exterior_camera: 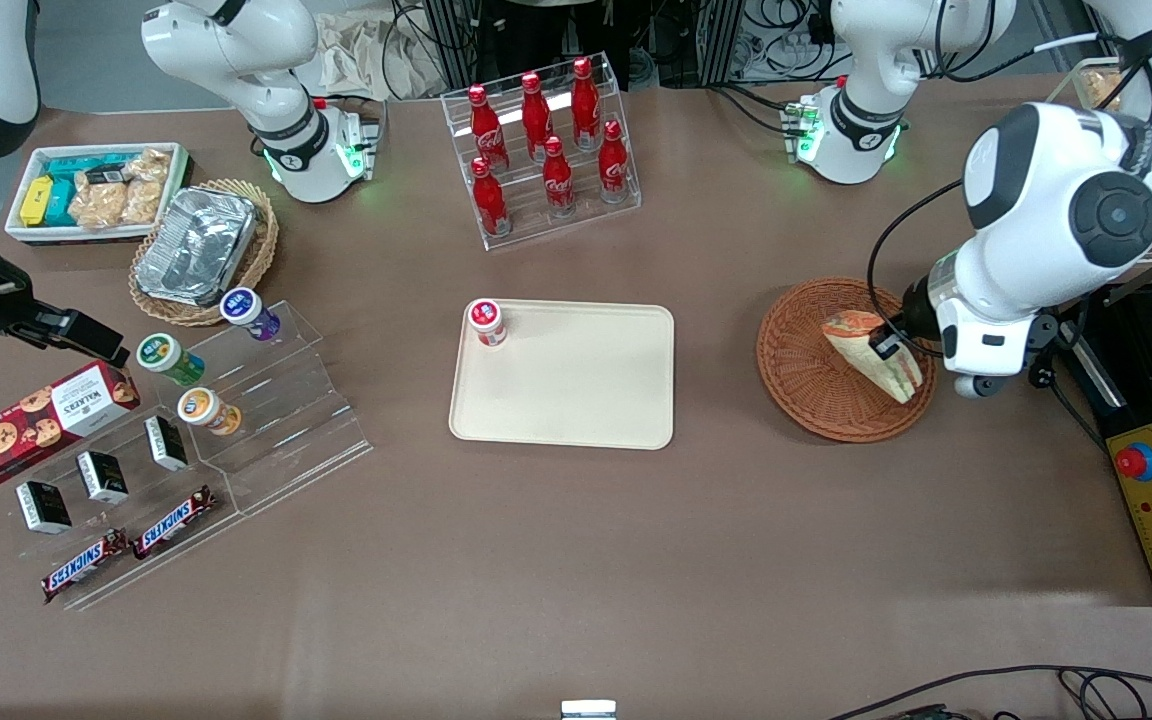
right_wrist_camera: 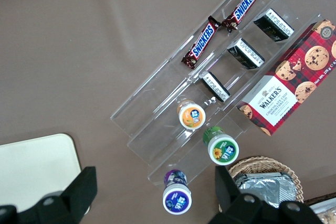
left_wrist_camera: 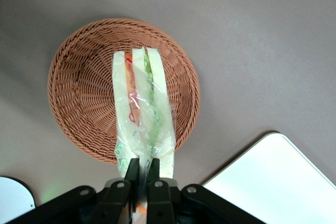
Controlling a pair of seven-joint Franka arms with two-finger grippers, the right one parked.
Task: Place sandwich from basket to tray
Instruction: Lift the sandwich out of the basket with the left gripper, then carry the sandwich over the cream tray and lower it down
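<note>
Front view: tray [exterior_camera: 576, 400] mid-bench, carrying only 1 small red-lidded jar [exterior_camera: 486, 322]. Basket [exterior_camera: 804, 372] toward the working arm's end. Sandwich [exterior_camera: 874, 352] over the basket, gripper [exterior_camera: 886, 343] pinched narrow on its wrapper. Looks like grasp done; carry to tray and release remain.

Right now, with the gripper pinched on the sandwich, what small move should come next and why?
Probably carry it sideways toward the tray. The gripper is shut on the wrapped sandwich, which seems to hang above the basket, and most of the tray is bare beside the small jar.
</note>
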